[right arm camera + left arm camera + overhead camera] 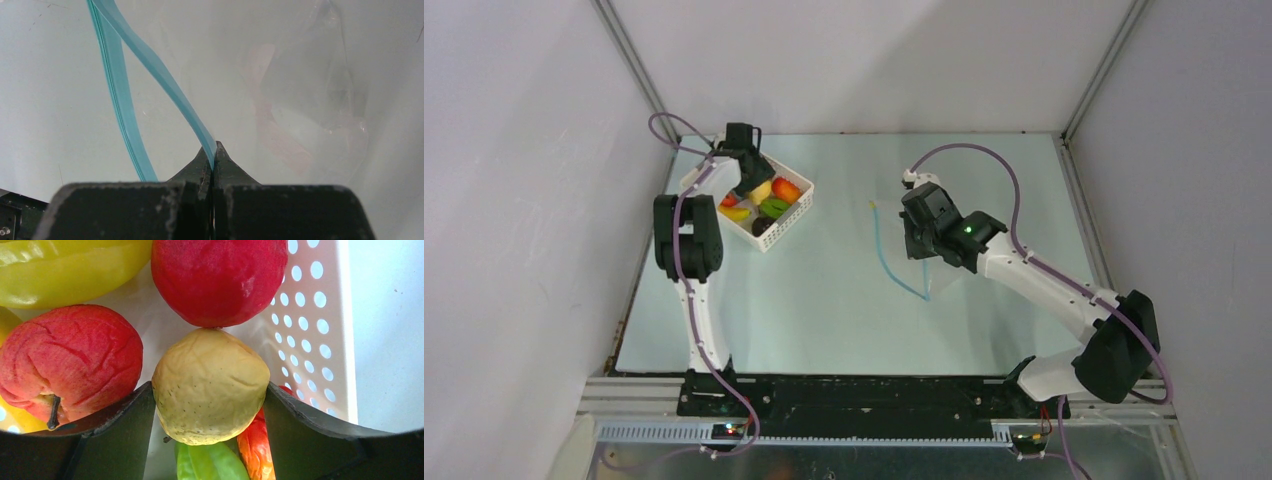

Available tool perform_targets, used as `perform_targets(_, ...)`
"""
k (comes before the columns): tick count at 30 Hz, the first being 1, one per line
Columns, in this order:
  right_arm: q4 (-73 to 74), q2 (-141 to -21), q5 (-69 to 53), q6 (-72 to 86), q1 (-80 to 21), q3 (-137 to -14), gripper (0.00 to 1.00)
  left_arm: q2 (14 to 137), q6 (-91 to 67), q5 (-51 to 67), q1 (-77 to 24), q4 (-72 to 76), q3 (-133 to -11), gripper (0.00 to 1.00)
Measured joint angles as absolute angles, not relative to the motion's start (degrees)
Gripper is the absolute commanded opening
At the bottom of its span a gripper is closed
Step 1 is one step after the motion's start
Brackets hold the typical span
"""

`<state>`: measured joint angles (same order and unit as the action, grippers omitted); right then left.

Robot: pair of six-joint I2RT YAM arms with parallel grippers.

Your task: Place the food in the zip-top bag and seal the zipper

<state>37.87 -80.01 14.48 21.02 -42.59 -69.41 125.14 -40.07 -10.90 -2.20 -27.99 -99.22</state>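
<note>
The food lies in a white slotted basket point(796, 215) at the back left. My left gripper point(749, 183) reaches into it and is shut on a pale yellow fruit point(210, 385), with both fingers against its sides. Around it are a red apple point(70, 360), a round red fruit point(217, 277), a yellow-green pepper point(65, 270), a green pod point(210, 462) and an orange-red piece point(255, 450). The clear zip-top bag point(310, 90) lies at the table's middle right. My right gripper point(214, 150) is shut on one strip of its light blue zipper point(165, 80); the mouth is spread open point(889, 255).
The basket's perforated wall point(310, 325) stands just right of the left gripper. Grey enclosure walls stand at the left, back and right of the pale table point(824, 310). Purple cables loop off both arms.
</note>
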Motion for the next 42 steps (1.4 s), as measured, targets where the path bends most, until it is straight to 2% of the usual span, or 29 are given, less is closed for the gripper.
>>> perform_targets(5, 37.9, -79.4, 14.5, 21.3, -42.6, -69.3, 0.0, 124.0, -40.1, -10.5, -2.1, -28.0, -98.3, 0.49)
perform_targets(10, 37.9, -78.5, 14.5, 21.4, -42.7, -69.3, 0.0, 117.8, -40.1, -10.1, -2.0, -28.7, -93.8, 0.48)
perform_targets(15, 38.0, -77.6, 14.5, 21.5, -43.0, -69.3, 0.0, 105.2, -40.1, -8.6, -2.1, -27.0, -85.9, 0.49)
perform_targets(23, 37.6, -74.5, 13.3, 23.4, -43.9, -67.4, 0.0, 80.8, -43.0, -4.8, -4.7, -20.1, -66.7, 0.49)
perform_targets(28, 37.6, -72.7, 12.4, 25.1, -45.2, -65.9, 0.0, 67.5, -44.8, -2.5, -17.1, -19.4, -56.7, 0.49)
perform_targets(36, 37.5, -70.3, 12.7, 28.4, -48.8, -65.2, 0.0, 49.0, -47.5, -4.2, -38.2, -16.2, -51.4, 0.5)
perform_targets(42, 37.4, -68.4, 14.0, 31.3, -53.8, -65.2, 0.0, 49.7, -50.4, -6.3, -45.5, -10.6, -51.4, 0.49)
